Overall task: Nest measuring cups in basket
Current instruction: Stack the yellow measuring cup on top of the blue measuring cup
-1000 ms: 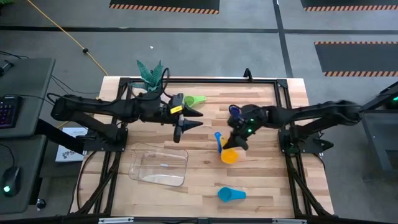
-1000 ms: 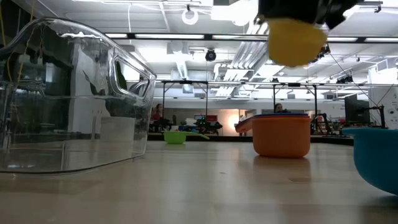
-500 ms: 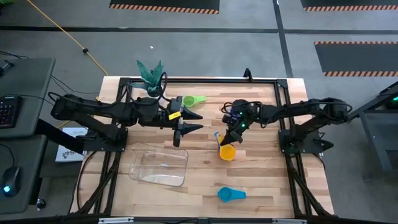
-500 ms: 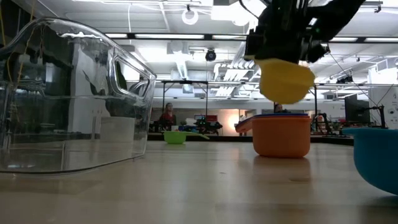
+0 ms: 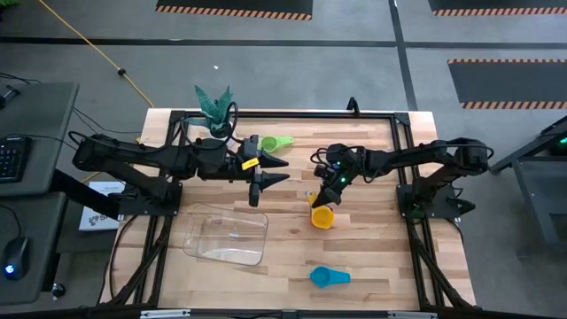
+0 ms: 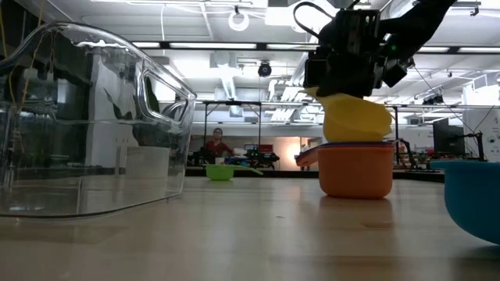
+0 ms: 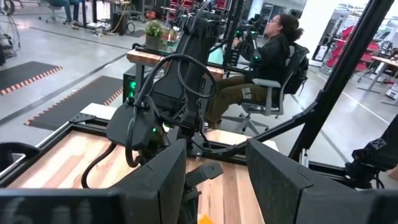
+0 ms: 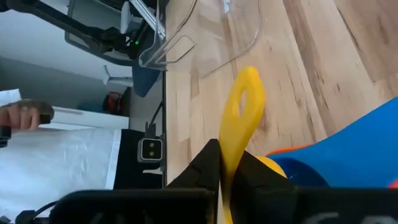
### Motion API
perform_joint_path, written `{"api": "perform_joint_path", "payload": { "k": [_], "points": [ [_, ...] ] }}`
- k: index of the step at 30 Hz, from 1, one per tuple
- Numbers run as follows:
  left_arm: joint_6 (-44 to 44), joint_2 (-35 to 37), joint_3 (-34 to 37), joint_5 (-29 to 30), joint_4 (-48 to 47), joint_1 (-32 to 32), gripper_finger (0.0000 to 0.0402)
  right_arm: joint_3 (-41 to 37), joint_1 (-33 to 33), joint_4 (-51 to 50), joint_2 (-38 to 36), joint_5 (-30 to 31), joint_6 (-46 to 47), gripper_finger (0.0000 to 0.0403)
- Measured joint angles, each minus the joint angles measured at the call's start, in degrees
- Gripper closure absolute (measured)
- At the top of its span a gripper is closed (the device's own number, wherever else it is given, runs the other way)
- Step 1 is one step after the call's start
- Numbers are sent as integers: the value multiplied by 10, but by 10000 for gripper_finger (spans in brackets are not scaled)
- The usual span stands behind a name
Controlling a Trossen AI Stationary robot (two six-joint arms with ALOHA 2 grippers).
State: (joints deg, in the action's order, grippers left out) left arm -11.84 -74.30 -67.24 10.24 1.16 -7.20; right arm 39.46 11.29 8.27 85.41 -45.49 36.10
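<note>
the right gripper [image 5: 330,189] has its jaws pinched tight on the flat handle of the yellow cup [image 6: 355,119], and the left gripper [image 5: 266,180] has its jaws apart with nothing between them. the right arm comes in from 3 o'clock, stretched low across the table, with its wrist bent down near the middle. in the low view the yellow cup sits tilted in the top of the orange cup [image 6: 355,168], with a dark blue cup [image 6: 344,144] showing as a thin band between them. in the high view this stack is just past the middle of the table toward 4 o'clock. the left arm reaches in from 9 o'clock and hangs above the wood, well apart from the stack. the clear basket [image 5: 227,237] lies toward 7 o'clock. the light blue cup [image 5: 328,276] lies toward 5 o'clock, near the table's edge. the green cup [image 5: 276,142] lies toward 12 o'clock, beside the left arm. i cannot read any words or labels.
</note>
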Motion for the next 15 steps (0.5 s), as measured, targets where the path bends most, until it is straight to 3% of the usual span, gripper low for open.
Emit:
{"api": "perform_joint_path", "payload": {
  "k": [6,15],
  "points": [
    [1,0,0,0,0,0,245,0,1,-4,0,-2,30,361],
    [1,0,0,0,0,0,245,4,25,-14,0,4,44,239]
  ]
}}
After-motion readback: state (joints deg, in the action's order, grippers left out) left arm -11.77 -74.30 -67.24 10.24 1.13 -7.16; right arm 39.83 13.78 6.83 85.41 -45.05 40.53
